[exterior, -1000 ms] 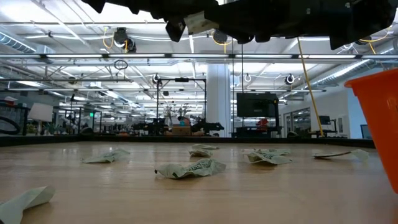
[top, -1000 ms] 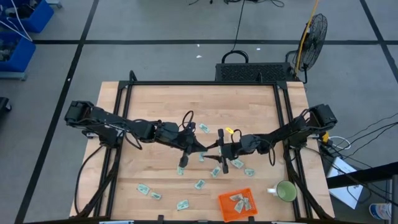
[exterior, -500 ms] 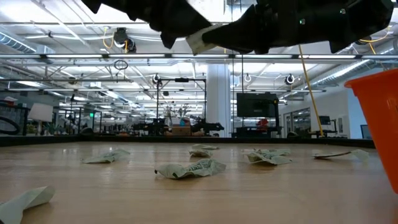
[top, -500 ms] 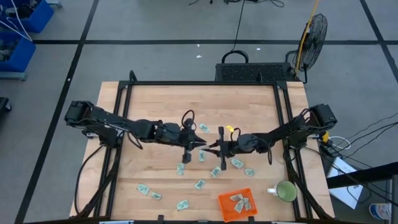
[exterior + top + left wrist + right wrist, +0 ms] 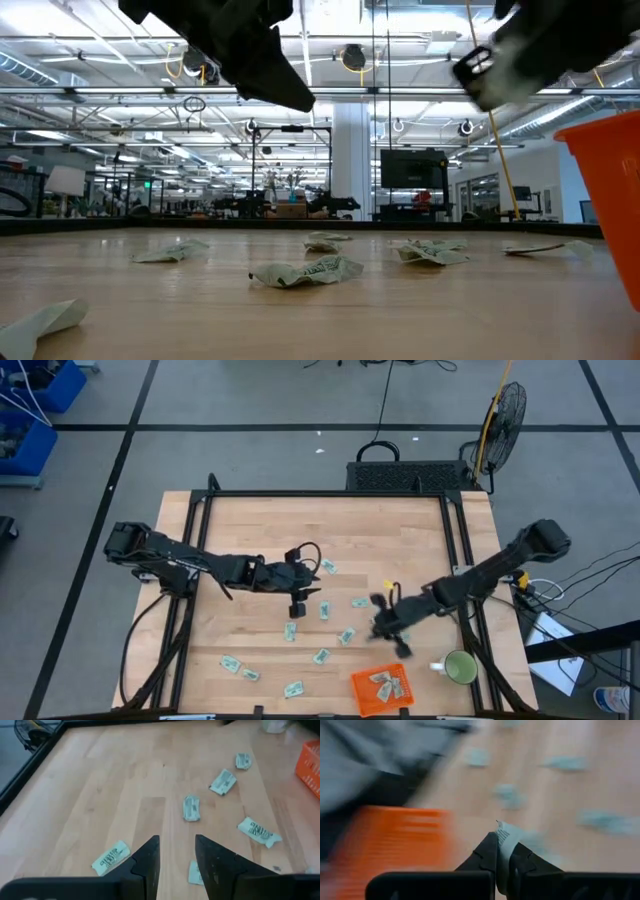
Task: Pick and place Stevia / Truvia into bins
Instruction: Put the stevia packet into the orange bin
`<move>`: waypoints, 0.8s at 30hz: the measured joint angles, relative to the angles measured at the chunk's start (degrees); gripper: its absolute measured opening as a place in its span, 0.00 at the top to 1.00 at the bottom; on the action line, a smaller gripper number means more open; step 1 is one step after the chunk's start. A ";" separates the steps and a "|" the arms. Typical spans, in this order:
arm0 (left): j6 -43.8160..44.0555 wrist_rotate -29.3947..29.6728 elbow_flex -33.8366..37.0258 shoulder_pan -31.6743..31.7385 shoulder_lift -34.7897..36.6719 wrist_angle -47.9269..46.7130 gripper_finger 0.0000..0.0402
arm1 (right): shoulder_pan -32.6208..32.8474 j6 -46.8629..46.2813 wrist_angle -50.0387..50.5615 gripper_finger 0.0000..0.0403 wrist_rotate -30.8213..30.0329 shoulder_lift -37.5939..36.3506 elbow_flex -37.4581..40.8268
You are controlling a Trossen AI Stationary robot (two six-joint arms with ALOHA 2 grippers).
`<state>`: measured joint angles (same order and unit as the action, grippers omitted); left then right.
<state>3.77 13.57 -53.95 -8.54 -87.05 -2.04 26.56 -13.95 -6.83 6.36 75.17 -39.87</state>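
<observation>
Several pale green sachets lie flat and scattered on the wooden table, among them one (image 5: 290,631) and another (image 5: 190,808). The orange basket (image 5: 380,688) stands at the near right edge with a few sachets in it. My left gripper (image 5: 177,839) hangs open above the table's middle (image 5: 298,603), nothing between its fingers. My right gripper (image 5: 383,628), blurred, is between the middle and the basket, shut on one sachet (image 5: 503,835), with the basket (image 5: 395,837) ahead of it. My right gripper pinches one sachet between its two fingers. The sachet's free end (image 5: 501,827) sticks out past the fingertips (image 5: 487,847). The fingers slant downward. The sachet stands on edge in the hold, lifted clear of the table.
A round green mug (image 5: 460,668) stands just right of the basket. Black frame rails run along the table's left and right sides. The far half of the table holds only a sachet or two (image 5: 327,566).
The two grippers met over the table's middle with a pale sachet between them. My right gripper has swung toward the near right, toward the basket, taking the sachet along. My left gripper has let go of it and has tipped downward, staying about where it was.
</observation>
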 joint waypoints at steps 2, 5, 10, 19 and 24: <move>0.10 -0.01 0.00 0.00 0.00 -0.02 0.67 | 3.12 -5.88 -0.21 0.99 3.21 -0.99 0.02; 1.63 -0.02 0.00 0.00 0.02 0.02 0.67 | 7.58 -10.95 -0.56 0.99 2.86 -0.76 0.02; 3.92 -0.05 0.00 0.00 0.02 0.07 0.67 | 12.57 -15.71 -0.56 0.99 -2.71 4.43 0.02; 4.37 -0.01 0.00 0.00 0.02 0.44 0.67 | 13.69 -18.38 -1.51 0.91 -4.78 11.85 0.04; 6.12 -0.45 0.00 0.00 0.02 -1.73 0.67 | 13.69 -18.10 -1.90 0.83 -4.76 9.97 0.04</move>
<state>9.89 13.12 -53.95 -8.54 -87.02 -3.77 40.25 -32.05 -8.73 1.60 85.14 -39.83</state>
